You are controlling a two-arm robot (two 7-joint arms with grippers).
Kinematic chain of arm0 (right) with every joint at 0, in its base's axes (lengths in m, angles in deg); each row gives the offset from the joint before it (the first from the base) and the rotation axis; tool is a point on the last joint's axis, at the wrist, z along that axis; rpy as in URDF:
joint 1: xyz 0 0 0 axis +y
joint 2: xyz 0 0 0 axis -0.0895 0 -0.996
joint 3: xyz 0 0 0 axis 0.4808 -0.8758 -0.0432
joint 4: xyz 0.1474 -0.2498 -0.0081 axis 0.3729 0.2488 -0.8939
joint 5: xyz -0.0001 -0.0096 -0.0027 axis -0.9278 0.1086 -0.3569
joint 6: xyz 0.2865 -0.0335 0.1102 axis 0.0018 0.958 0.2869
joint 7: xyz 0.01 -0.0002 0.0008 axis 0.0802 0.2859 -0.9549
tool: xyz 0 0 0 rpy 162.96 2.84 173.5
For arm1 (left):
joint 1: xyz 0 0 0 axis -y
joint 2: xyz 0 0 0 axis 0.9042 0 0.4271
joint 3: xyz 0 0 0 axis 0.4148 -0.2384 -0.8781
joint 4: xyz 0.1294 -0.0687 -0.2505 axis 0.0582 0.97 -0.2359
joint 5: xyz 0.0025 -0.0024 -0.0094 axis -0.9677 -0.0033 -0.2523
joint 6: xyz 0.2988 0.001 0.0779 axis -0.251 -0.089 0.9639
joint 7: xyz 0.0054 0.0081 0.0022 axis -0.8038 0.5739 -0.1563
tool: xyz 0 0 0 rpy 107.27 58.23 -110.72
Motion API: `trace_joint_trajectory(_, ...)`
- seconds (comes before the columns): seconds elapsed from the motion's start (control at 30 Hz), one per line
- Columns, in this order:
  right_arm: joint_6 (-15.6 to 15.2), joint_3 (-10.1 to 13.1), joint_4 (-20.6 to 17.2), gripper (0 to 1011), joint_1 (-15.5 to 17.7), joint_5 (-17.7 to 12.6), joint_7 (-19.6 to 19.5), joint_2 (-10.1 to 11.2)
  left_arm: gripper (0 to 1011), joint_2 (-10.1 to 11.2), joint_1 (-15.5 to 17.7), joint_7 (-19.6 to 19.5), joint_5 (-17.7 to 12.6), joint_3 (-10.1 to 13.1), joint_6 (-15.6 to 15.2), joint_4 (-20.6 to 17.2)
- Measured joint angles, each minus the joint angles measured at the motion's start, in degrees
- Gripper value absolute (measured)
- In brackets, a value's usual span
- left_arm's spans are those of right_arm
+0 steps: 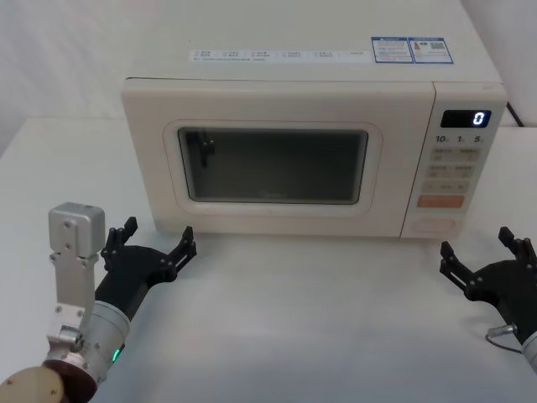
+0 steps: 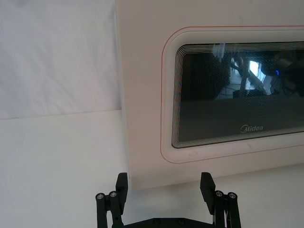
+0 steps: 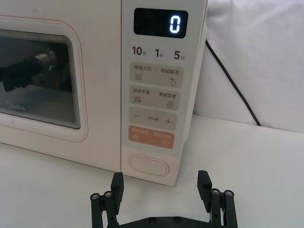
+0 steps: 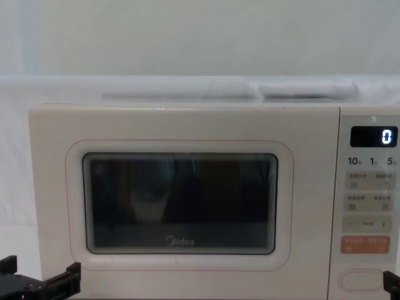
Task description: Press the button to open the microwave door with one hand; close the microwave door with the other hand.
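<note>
Microwave door (image 1: 273,159): shut flush, facing the robot on the white tabletop (image 1: 319,319). Button (image 3: 149,166): at the foot of the control panel (image 3: 156,95), below the orange key (image 3: 151,137), untouched. Right gripper (image 1: 485,254): fingers spread open, low, facing the panel, apparently staged to press. Left gripper (image 1: 157,241): fingers open, near the door's lower left corner, likely placed for closing.

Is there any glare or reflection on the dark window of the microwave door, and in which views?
Left wrist view: the wide cream-white microwave door has bright room reflections across its dark window. Right wrist view: its window mirrors a dark shape with a green light. Head view: faint reflection at the window's upper left.
</note>
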Motion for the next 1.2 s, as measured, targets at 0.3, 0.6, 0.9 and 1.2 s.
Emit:
trace_joint_trajectory(0.3, 0.00, 0.00, 0.00, 1002, 0.00, 0.00, 0.00, 0.00, 1001, 0.05, 0.00, -0.01, 0.04, 0.00, 0.00, -0.04)
trace_joint_trajectory(0.6, 0.00, 0.00, 0.00, 1002, 0.00, 0.00, 0.01, 0.00, 1001, 0.06, 0.00, -0.04, 0.05, 0.00, 0.00, -0.09)
trace_joint_trajectory(0.9, 0.00, 0.00, 0.00, 1002, 0.00, 0.00, 0.00, 0.00, 1001, 0.05, 0.00, -0.07, 0.06, 0.00, 0.00, -0.09)
trace_joint_trajectory(1.2, 0.00, 0.00, 0.00, 1002, 0.00, 0.00, 0.00, 0.00, 1001, 0.05, 0.00, -0.07, 0.05, 0.00, 0.01, -0.09)
